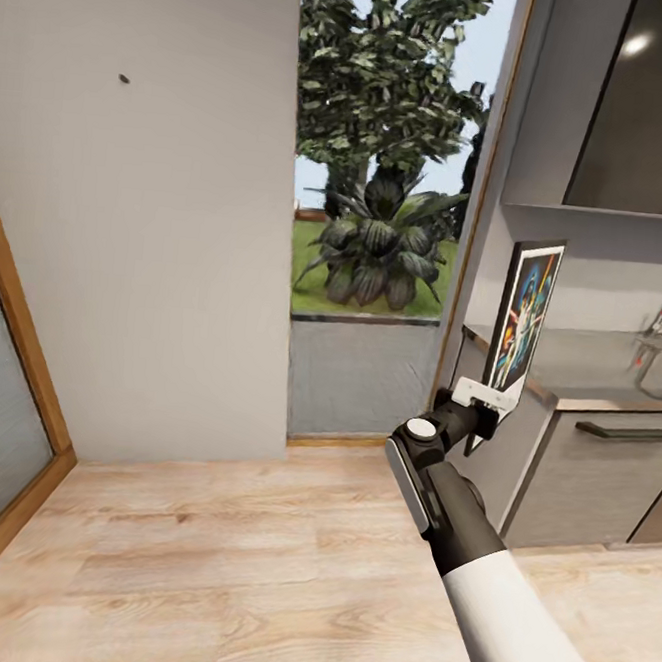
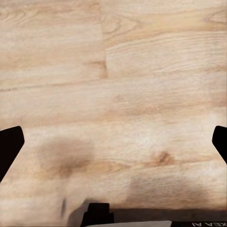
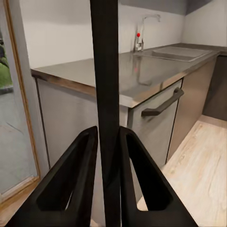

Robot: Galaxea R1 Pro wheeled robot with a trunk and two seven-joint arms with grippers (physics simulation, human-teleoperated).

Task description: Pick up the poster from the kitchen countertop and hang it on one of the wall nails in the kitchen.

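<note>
- Home kitchen, simulator render.
- Grey-brown tabletop (image 1: 609, 370) on flat grey cabinets (image 1: 599, 485) with dark bar handles (image 1: 631, 432).
- Sink (image 3: 177, 52) set into the slab, chrome tap (image 3: 142, 33) with a red knob behind it.
- Dark upper cabinet (image 1: 652, 103) above the counter.
- Light wood plank floor (image 1: 230, 563), plain pale grey wall (image 1: 141, 204).
- Glass door (image 1: 382, 205) onto a garden with leafy plants (image 1: 374, 239).

1. The worktop (image 1: 589, 369), a glossy grey-brown slab, tops grey cabinets (image 1: 599, 475) with dark bar handles.
2. A sink (image 3: 182, 53) is set into it, with a tap (image 3: 141, 35) standing behind.
3. Pale wood-plank floor (image 1: 231, 553) runs below.
</note>
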